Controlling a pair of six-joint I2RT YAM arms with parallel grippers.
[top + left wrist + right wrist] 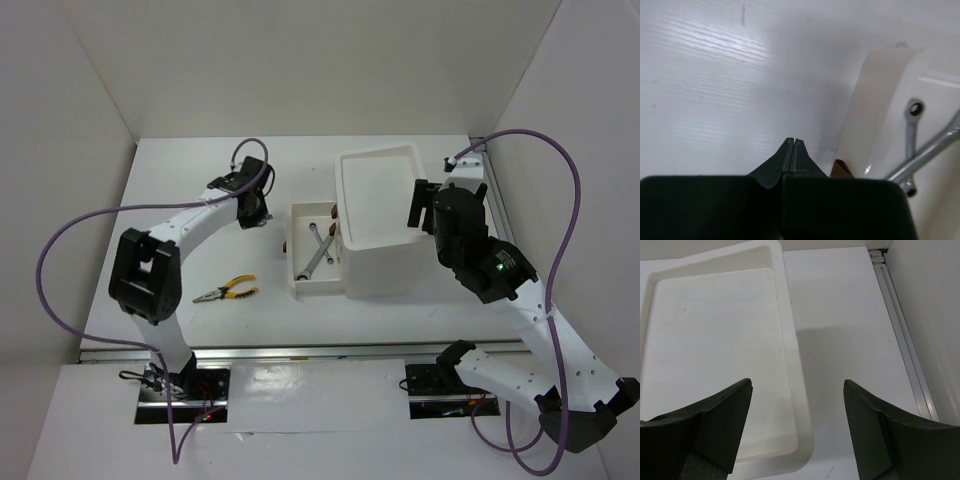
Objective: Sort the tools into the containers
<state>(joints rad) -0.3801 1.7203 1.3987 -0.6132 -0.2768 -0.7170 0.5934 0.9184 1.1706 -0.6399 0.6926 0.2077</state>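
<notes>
left jaws: pressed together; holding nothing; beside drawer (877, 117) | right jaws: spread wide; empty; above tray (715, 355) edge

Wrenches (319, 251) in drawer (304, 217) — pliers (226, 291) left

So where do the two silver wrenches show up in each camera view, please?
Top external: the two silver wrenches lie crossed in the pulled-out drawer, near the centre of the picture.
Left wrist: at the right edge, in the same drawer.
Right wrist: not in view; only the top tray shows.
Shared landmark: the white box unit, to which the drawer and tray belong.
</notes>
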